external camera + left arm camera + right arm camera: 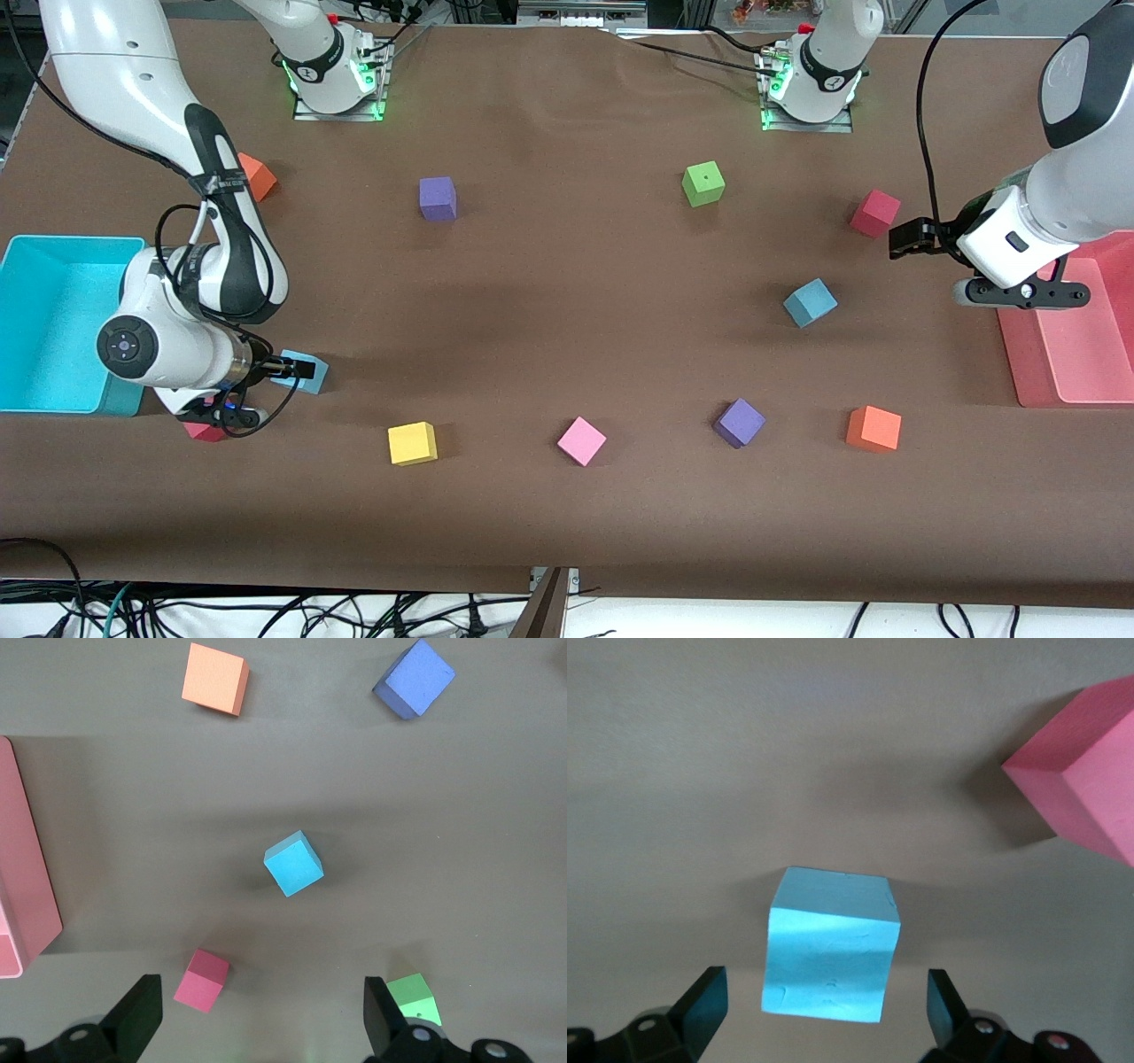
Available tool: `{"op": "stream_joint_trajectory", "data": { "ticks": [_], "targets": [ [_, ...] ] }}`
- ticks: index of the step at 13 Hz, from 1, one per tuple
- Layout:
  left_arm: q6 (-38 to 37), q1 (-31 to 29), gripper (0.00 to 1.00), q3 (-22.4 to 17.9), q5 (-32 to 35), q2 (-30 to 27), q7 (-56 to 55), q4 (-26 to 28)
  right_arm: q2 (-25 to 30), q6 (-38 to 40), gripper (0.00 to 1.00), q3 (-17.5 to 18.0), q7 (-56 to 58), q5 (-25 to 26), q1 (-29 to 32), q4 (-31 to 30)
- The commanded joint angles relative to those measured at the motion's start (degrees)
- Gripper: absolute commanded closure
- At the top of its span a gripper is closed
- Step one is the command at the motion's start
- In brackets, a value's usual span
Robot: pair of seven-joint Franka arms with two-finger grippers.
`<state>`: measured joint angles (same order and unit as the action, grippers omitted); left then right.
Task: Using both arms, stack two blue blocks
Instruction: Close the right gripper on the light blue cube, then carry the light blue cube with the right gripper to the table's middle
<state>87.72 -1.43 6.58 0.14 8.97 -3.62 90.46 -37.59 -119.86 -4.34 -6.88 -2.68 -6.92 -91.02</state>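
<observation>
One blue block (314, 373) lies near the cyan bin at the right arm's end of the table. My right gripper (297, 366) is still above it. In the right wrist view this block (831, 943) appears between the open fingers (700, 1003), with a gap on each side, and the right gripper (824, 1010) is not closed on it. The other blue block (810, 302) lies toward the left arm's end and shows mid-frame in the left wrist view (293, 863). My left gripper (905, 239) is open and empty in the air, between a red cube and the pink bin (261, 1019).
A cyan bin (53, 310) and a pink bin (1081, 337) stand at the table's two ends. Loose cubes: orange (257, 175), purple (438, 198), green (703, 183), red (875, 213), yellow (412, 443), pink (581, 440), purple (739, 422), orange (873, 428), red (204, 431).
</observation>
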Motion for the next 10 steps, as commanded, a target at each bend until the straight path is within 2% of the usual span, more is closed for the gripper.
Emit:
{"op": "stream_joint_trajectory", "data": {
  "ticks": [1,5,6,7,8,9,10],
  "targets": [
    [-0.53,0.02,0.00,0.19,0.21,0.26,-0.42,-0.29,-0.81,-1.78,0.01,0.21,-0.59,-0.93,0.51,-1.00],
    [-0.53,0.02,0.00,0.19,0.21,0.34,-0.42,-0.29,-2.75,-3.19,0.02,0.21,-2.17,-0.84,0.42,-1.36],
    [-0.53,0.02,0.00,0.19,0.21,0.34,-0.42,-0.29,-3.01,-3.19,0.16,0.21,-2.26,-0.93,0.42,-1.36],
    [-0.62,0.11,0.00,0.28,0.21,0.26,-0.51,-0.29,-3.01,-3.02,0.39,0.21,-3.30,-0.84,0.42,-1.36],
    [-1.23,0.11,0.00,0.45,0.21,0.26,-0.51,-0.37,-2.93,-2.58,0.53,0.21,-4.44,-0.84,0.07,-1.10],
    [-1.50,0.11,0.00,1.06,0.21,0.34,-0.51,-0.37,-2.75,-2.49,0.58,0.21,-4.72,-0.66,-0.37,-0.74],
    [-1.59,0.11,0.00,1.07,0.21,0.34,-0.42,-0.37,-2.32,-2.23,0.59,0.29,-4.28,-0.66,-0.81,0.30]
  ]
}}
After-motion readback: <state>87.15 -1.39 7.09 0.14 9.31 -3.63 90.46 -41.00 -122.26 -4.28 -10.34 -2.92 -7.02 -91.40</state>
